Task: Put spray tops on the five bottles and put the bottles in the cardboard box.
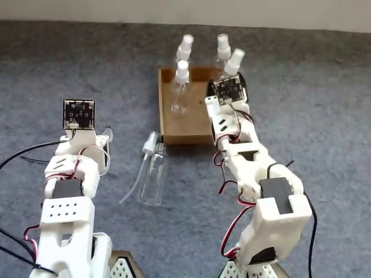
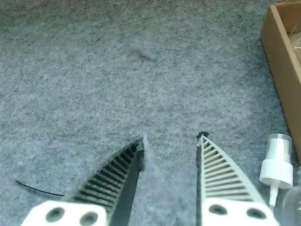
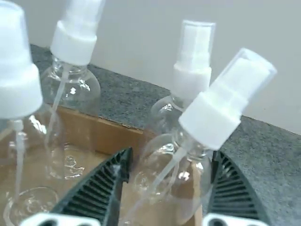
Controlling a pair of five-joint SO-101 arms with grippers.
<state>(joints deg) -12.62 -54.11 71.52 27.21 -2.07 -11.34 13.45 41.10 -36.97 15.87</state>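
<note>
Right gripper [image 3: 171, 157] is clamped on a capped bottle [image 3: 197, 136], held tilted, with the box [image 1: 164, 110] floor below it — placing step in hand. Other bottles [image 1: 181, 87], all capped, stand just beyond the jaws; whether all are inside the box I cannot tell. Left gripper [image 2: 171, 138] gapes wide above carpet [image 2: 117, 70]. Loose top [image 2: 277, 162] and last bottle [image 1: 154, 174] lie just beside it, boxward. Next, I judge: lower, release — then cap the last one.

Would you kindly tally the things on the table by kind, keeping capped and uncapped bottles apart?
Bottles with a spray top on: 4
Bottle without a top: 1
Loose spray top: 1
Cardboard box: 1
Total: 7
</note>
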